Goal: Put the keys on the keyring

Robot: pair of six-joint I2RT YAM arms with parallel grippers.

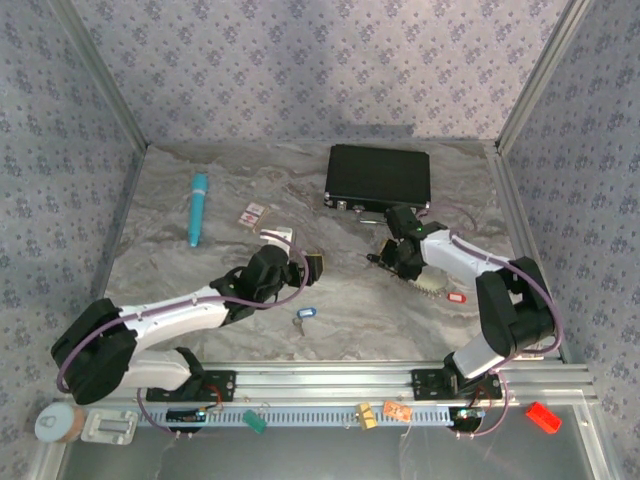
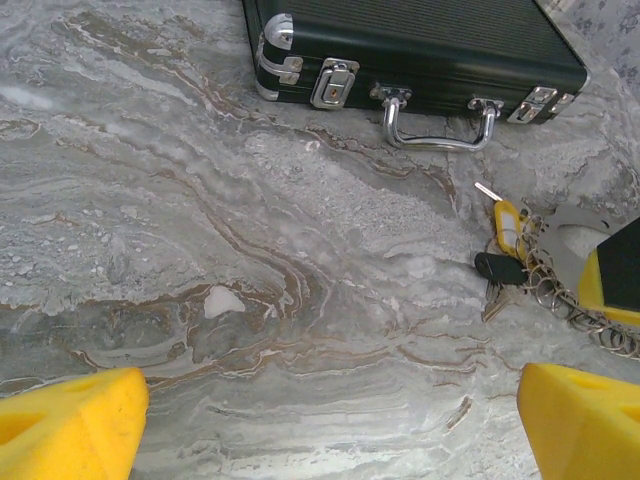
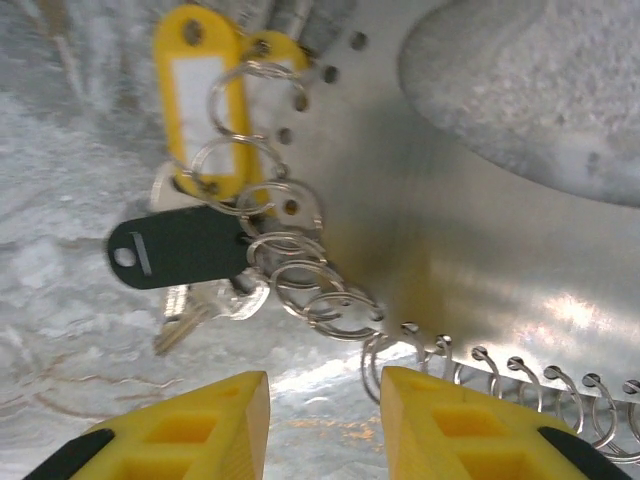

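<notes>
Marbled grey table [image 1: 170,270] sits between papered walls. Far left lies a teal tube [image 1: 198,208], then a pink-and-white card [image 1: 253,214]. Left gripper [image 1: 313,264] hovers mid-table, its 2 fingers spread wide and empty. Blue key [image 1: 304,314] lies alone just nearer the arm bases. Black case [image 1: 378,176] sits at the back. Right gripper [image 3: 325,400] hangs over the keyring [image 3: 300,275], a row of small silvery rings edging a metal plate, its fingers narrowly apart, clamping nothing. Yellow key [image 3: 200,95] and dark key [image 3: 180,245] lie against those rings.
</notes>
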